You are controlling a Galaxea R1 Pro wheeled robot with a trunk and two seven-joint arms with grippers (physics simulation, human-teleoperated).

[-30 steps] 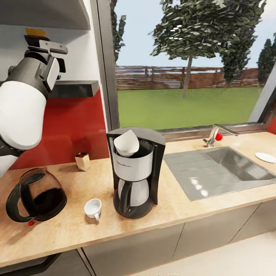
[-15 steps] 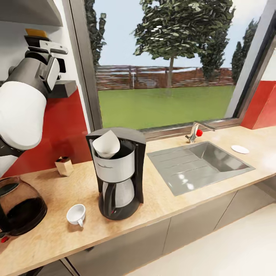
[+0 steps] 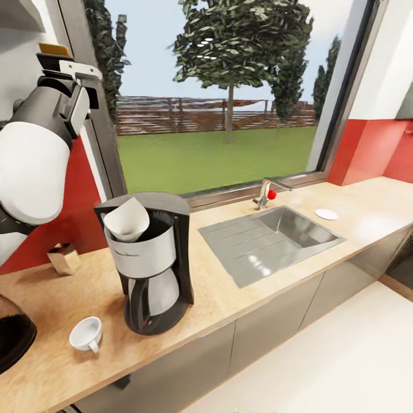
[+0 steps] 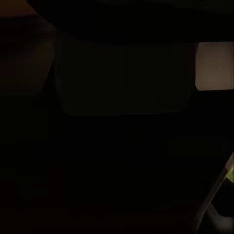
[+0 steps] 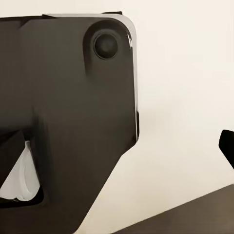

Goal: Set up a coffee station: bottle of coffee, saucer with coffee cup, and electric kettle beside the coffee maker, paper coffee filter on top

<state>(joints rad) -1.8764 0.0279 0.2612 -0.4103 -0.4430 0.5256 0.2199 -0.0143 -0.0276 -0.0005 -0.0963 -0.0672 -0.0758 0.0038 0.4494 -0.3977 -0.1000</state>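
Note:
The black and silver coffee maker [image 3: 150, 261] stands on the wooden countertop [image 3: 229, 298] with a white paper coffee filter [image 3: 127, 219] in its top. A white coffee cup [image 3: 86, 335] stands upright left of the coffee maker. The dark electric kettle [image 3: 11, 339] is cut off at the frame's left edge. A white saucer [image 3: 326, 214] sits right of the sink. My left gripper [image 3: 71, 67] is raised at the upper left, and a yellow-topped thing [image 3: 54, 50], apparently the bottle of coffee, rides in it. The left wrist view is dark. My right gripper's fingers are not clear in the right wrist view.
A steel sink [image 3: 269, 238] with a faucet [image 3: 265, 194] is set into the counter under a large window. A small brown box [image 3: 64, 258] stands by the red wall. Light floor [image 3: 344, 355] lies open at the lower right.
The camera has swung right: coffee maker, cup, kettle and saucer slid left in the picture, and more of the right-hand wall came into view. The left arm kept its pose.

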